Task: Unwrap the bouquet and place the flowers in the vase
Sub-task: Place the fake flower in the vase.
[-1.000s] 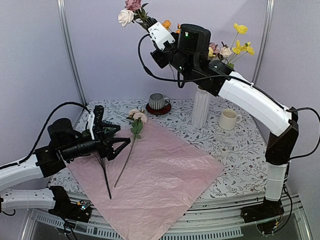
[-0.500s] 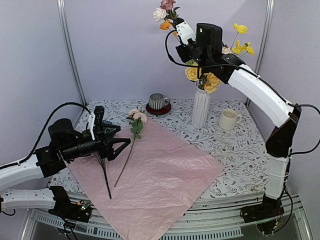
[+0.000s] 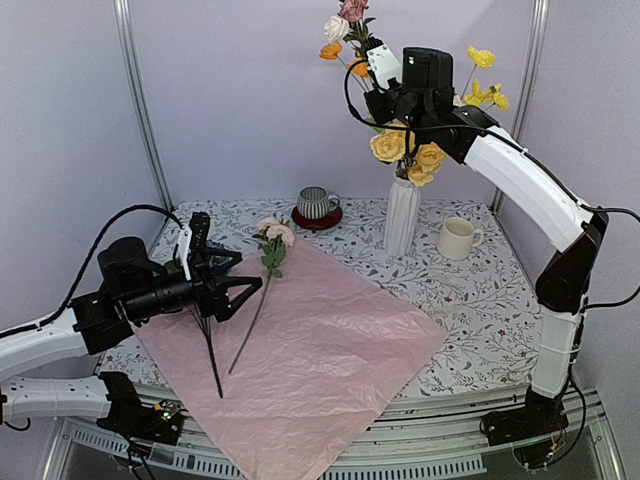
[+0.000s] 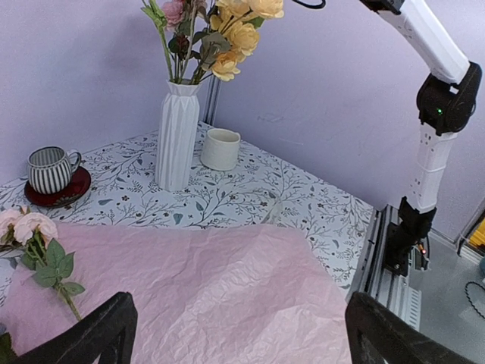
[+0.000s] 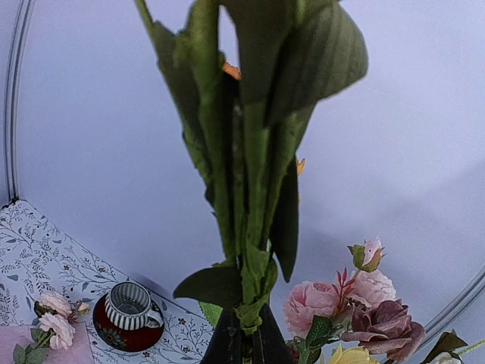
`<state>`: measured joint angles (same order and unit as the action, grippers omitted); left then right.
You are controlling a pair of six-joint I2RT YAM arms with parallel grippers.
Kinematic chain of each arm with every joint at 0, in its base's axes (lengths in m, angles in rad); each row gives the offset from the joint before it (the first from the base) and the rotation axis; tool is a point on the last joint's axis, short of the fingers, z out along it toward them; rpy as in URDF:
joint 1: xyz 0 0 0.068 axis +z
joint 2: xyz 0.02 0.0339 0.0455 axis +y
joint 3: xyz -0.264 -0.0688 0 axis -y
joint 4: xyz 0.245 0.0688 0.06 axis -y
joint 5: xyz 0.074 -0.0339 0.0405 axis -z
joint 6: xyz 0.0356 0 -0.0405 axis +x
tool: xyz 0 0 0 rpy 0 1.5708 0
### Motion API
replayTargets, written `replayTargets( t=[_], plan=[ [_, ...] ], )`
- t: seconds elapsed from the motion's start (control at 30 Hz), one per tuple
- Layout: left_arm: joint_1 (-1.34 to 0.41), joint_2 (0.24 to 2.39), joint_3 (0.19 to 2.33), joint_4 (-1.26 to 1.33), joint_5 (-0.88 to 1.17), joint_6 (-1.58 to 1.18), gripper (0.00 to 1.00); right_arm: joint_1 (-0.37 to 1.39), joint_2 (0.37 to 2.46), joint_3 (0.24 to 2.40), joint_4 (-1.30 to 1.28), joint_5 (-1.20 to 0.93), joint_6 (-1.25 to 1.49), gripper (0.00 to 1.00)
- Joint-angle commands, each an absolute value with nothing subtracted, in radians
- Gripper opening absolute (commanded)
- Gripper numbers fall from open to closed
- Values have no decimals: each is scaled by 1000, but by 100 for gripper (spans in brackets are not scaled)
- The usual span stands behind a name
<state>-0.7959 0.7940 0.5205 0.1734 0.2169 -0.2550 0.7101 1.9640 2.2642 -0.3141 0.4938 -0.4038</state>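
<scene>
The white ribbed vase [image 3: 402,215] [image 4: 176,136] stands at the back of the table and holds yellow roses [image 3: 405,155] and other flowers. High above it, my right gripper [image 3: 377,62] [image 5: 246,337] is shut on a bunch of green stems [image 5: 246,189] topped by a white rose and a mauve-pink rose [image 3: 340,25]. The bouquet's lilac-pink paper [image 3: 300,350] [image 4: 197,288] lies spread flat. A pink rose stem [image 3: 268,240] [image 4: 30,227] and dark stems [image 3: 210,350] lie on its left part. Over the sheet's left side hovers my left gripper [image 3: 240,275] [image 4: 239,341], open and holding nothing.
A striped grey cup on a red saucer [image 3: 317,205] [image 4: 49,168] [image 5: 130,307] sits left of the vase. A cream mug [image 3: 458,238] [image 4: 221,148] stands to its right. Metal posts [image 3: 140,100] rise at the back corners. The paper overhangs the table's near edge.
My right arm has swung rightward with its bunch, from left of the vase to over its flowers, the stems now nearly upright. The left arm has not moved.
</scene>
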Motion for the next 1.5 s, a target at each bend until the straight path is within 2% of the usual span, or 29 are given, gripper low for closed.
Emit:
replayTargets(
  t=[0.0,0.77,1.17,1.23,1.37,1.47],
  plan=[
    [-803,800,508,183,206,-253,98,700,1915,2251,-301,496,-400,1],
    [-804,822,515,187,210,-253,98,694,1923,2226,-278,495,-423,1],
    [-803,824,517,185,207,-252,98,604,1994,2227,-316,404,-312,3],
    [-803,825,518,185,209,-253,98,592,2006,2228,-324,388,-295,7],
    [-803,829,518,186,209,-251,98,585,2014,2228,-337,375,-273,31],
    [-801,834,520,187,206,-252,98,584,2009,2228,-336,371,-266,40]
  ],
)
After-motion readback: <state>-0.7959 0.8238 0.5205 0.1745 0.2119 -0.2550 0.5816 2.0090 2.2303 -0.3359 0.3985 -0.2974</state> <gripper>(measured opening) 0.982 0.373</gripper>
